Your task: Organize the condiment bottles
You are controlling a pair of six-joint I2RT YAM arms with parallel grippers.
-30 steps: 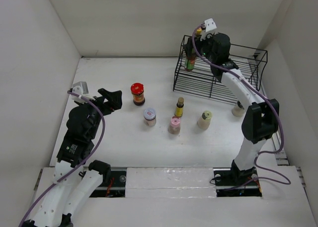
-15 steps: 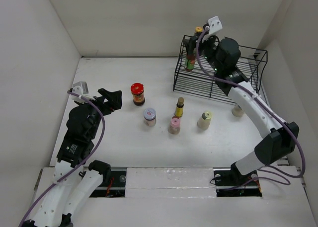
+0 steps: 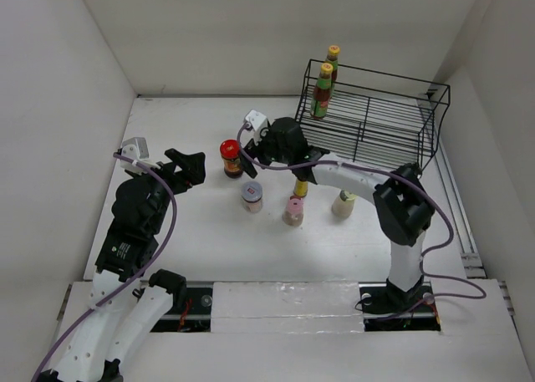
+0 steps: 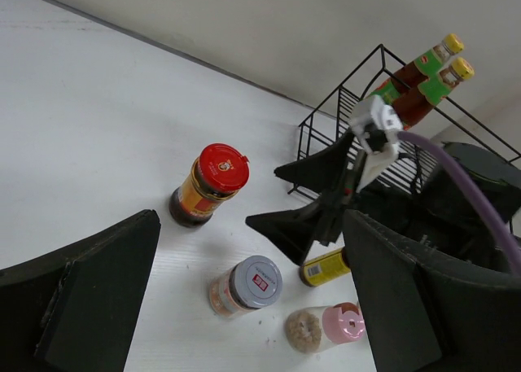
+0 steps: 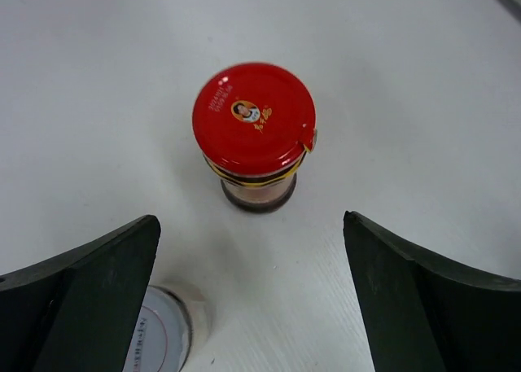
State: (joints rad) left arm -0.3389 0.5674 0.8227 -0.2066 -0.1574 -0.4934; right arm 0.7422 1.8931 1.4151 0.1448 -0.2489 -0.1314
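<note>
I hold my right tool (image 3: 246, 160) low over the tabletop (image 3: 184, 223), its fingers wide apart. The red-lidded jar (image 5: 253, 120) stands upright just in front of the tips and is not touched. The silver-lidded jar (image 3: 252, 195) stands just nearer. My left tool (image 3: 194, 169), left of the red-lidded jar, is also spread apart and holds nothing. Two yellow-capped sauce bottles (image 3: 323, 94) stand at the far left corner of the wire rack (image 3: 393, 123).

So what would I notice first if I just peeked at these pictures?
The bright red-lidded jar pops out, standing mid-table with the right arm's open fingers hovering above it. Next come two yellow-capped sauce bottles standing on the black wire rack at the far right.
</note>
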